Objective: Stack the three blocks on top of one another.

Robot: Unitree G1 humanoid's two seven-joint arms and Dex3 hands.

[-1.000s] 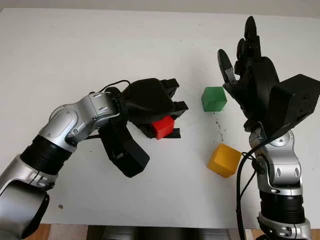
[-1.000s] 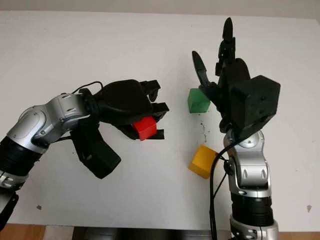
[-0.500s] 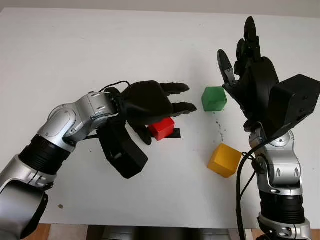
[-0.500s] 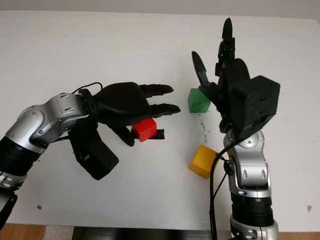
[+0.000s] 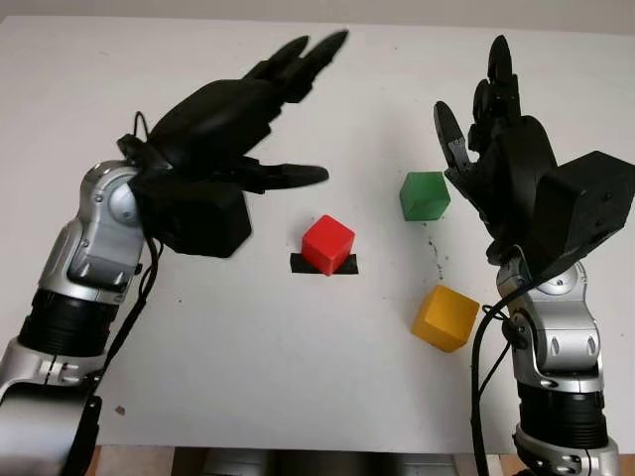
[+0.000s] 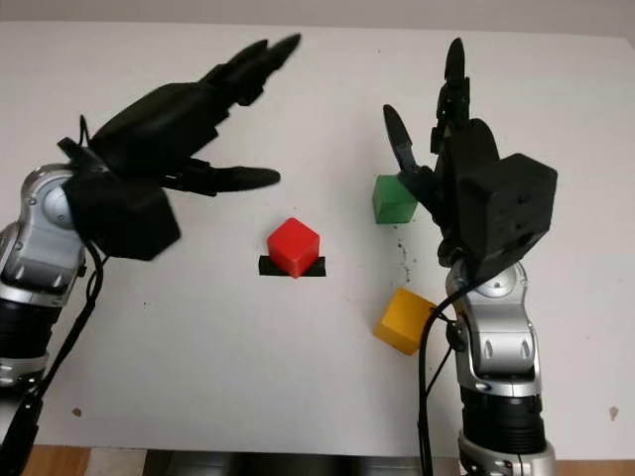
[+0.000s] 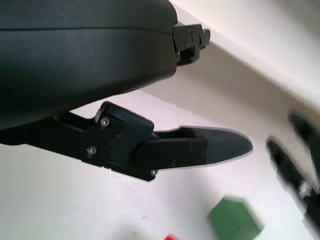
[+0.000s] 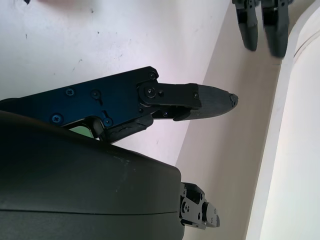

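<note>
Below the left hand's (image 5: 233,124) fingers (image 5: 298,59), in the left wrist view, the green block (image 7: 235,219) sits blurred on the white desk (image 7: 45,200) with a sliver of red beside it; the head views alone show the whole layout; the right wrist view catches a patch of green under its own thumb, and the far fingers of the other hand.

Left hand is raised above the desk, empty, fingers extended and apart, thumb pointing to the right; right hand (image 5: 501,149) stands upright just beside the green block, empty, fingers straight up and apart.

Three blocks, one of each colour, none stacked: red on a black strip (image 5: 342,265) below the left thumb; green left of the right fingers; yellow block (image 5: 445,317) nearer, beside the right forearm.
</note>
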